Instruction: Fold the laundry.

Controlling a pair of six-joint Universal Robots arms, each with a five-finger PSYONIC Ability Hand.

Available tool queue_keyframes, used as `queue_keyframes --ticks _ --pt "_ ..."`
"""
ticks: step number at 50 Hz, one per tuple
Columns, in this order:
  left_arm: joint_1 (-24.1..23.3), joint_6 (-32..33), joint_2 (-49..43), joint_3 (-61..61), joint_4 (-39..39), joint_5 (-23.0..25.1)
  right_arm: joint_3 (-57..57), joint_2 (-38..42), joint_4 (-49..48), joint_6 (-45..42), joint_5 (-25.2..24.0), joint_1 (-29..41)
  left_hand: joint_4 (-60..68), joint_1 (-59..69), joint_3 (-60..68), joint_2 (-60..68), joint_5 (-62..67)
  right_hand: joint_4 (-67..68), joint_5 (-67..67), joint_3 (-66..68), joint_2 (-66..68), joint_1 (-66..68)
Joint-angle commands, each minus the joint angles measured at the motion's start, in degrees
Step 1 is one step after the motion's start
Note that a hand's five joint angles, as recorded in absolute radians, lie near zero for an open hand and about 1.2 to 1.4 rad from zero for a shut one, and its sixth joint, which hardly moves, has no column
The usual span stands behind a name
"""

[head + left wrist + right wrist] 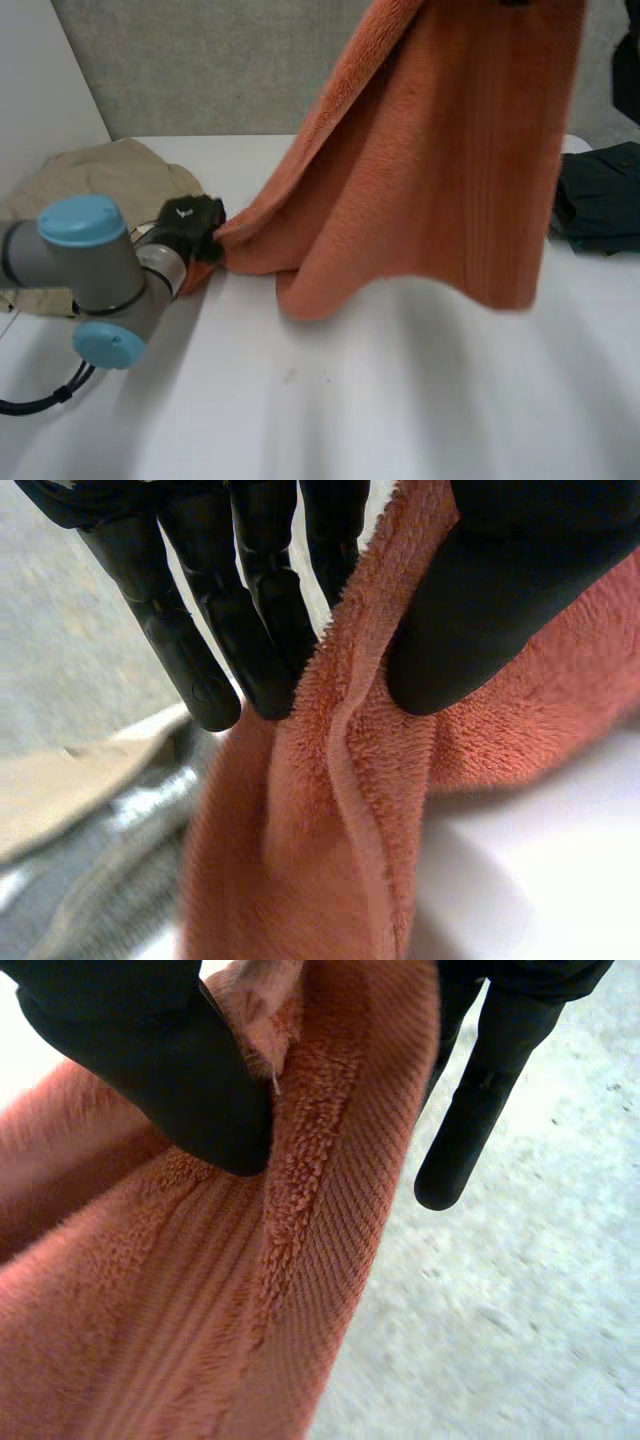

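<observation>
Above the white table [400,400] we hold the orange towel [440,160] in the air, so it hangs as a slanted sheet whose lowest fold comes close to the tabletop; we cannot tell whether it touches. Our left hand [188,228] sits low, just above the table, and its own wrist view shows the towel's hemmed edge pinched between the thumb and the straight fingers. Our right hand [150,1050] is up high and clamps the hem the same way, thumb on one face and fingers behind. We judge the step in hand to be opening the towel out before laying it flat. To do that well, we should bring the two hands level and then draw them apart until the edge between them runs straight, with no sag or twist. Both pinches sit close to the hem, so a gentle pull seems wiser than a sharp one. When lowering, we should let the hanging end land first, in the bare middle of the table, clear of the beige cloth [110,175] and the dark garment [600,200].
</observation>
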Motion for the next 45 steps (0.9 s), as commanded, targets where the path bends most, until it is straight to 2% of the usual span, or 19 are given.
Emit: queue_keyframes --ticks 1,7,8,14,18,22,27,30,33,34,37,38,39,42,45 --pt "3.18 1.8 15.25 -5.98 -0.87 0.93 2.86 0.6 1.38 -8.25 -0.45 -10.07 11.43 14.15 12.18 11.65 15.17 11.27 12.52 11.79 12.9 16.03" --pt "6.52 6.37 30.55 -11.53 -1.22 3.83 3.65 4.29 1.55 -13.6 -0.37 -16.3 11.43 14.15 12.18 11.65 15.17 11.27 12.52 11.79 12.9 16.03" --pt "7.31 7.51 33.35 -12.4 -2.01 5.92 3.65 4.56 1.73 -14.22 -0.28 -17.1 11.43 14.15 12.18 11.65 15.17 11.27 12.52 11.79 12.9 16.03" --pt "8.46 10.42 37.77 -12.76 -10.79 13.23 5.06 7.97 4.8 -19.4 -0.37 -20.53 11.43 14.15 12.18 11.65 15.17 11.27 12.52 11.79 12.9 16.03" --pt "8.73 13.23 35.14 -11.54 -16.51 14.3 5.23 12.89 6.12 -21.17 -0.28 -21.15 11.43 14.15 12.18 11.65 15.17 11.27 12.52 11.79 12.9 16.03" --pt "8.81 18.67 26.71 -7.85 -17.92 13.86 4.19 18.95 5.95 -21.44 -0.1 -21.15 11.29 14.01 12.03 11.5 15.03 11.27 12.52 11.79 12.9 16.03" --pt "7.94 26.49 14.86 2.58 -17.48 10.0 -1.43 26.96 3.32 -20.65 -0.02 -21.24 9.77 12.5 10.52 9.99 13.52 11.27 12.52 11.79 12.9 16.03" --pt "7.23 28.43 9.84 9.62 -17.04 8.5 -7.74 32.13 -2.1 -20.47 0.77 -21.24 9.77 12.49 10.52 9.99 13.51 11.27 12.52 11.79 12.9 16.03" --pt "6.0 28.53 4.73 20.52 -13.37 7.79 -12.59 34.96 -9.31 -20.64 2.0 -21.24 9.6 12.32 10.35 9.82 13.34 11.27 12.52 11.79 12.9 16.03" --pt "5.74 28.35 4.03 22.81 -11.78 7.7 -14.96 35.93 -15.34 -20.73 2.79 -21.24 9.6 12.33 10.35 9.82 13.34 11.27 12.52 11.79 12.9 16.03" --pt "4.51 27.21 3.49 28.19 -2.48 7.79 -16.65 36.2 -25.74 -21.08 3.32 -21.32 10.1 12.82 10.85 10.32 13.84 11.27 12.52 11.79 12.9 16.03" --pt "4.33 26.6 3.58 28.54 0.42 7.62 -16.74 36.03 -32.04 -21.26 3.32 -21.5 10.61 13.33 11.35 10.83 14.35 11.27 12.52 11.79 12.9 16.03" --pt "3.98 25.29 3.93 28.55 5.49 7.35 -16.74 35.85 -34.8 -21.35 3.24 -21.59 10.94 13.67 11.69 11.16 14.69 11.27 12.52 11.79 12.9 16.03" --pt "3.8 23.17 5.24 27.41 11.33 7.35 -16.39 34.97 -38.43 -21.26 3.24 -21.33 11.43 14.15 12.17 11.65 15.17 11.27 12.52 11.79 12.9 16.03" --pt "3.98 21.15 9.89 22.32 11.61 7.61 -14.73 34.44 -37.12 -21.26 2.97 -21.06 11.43 14.15 12.18 11.65 15.17 11.27 12.52 11.79 12.9 16.03"
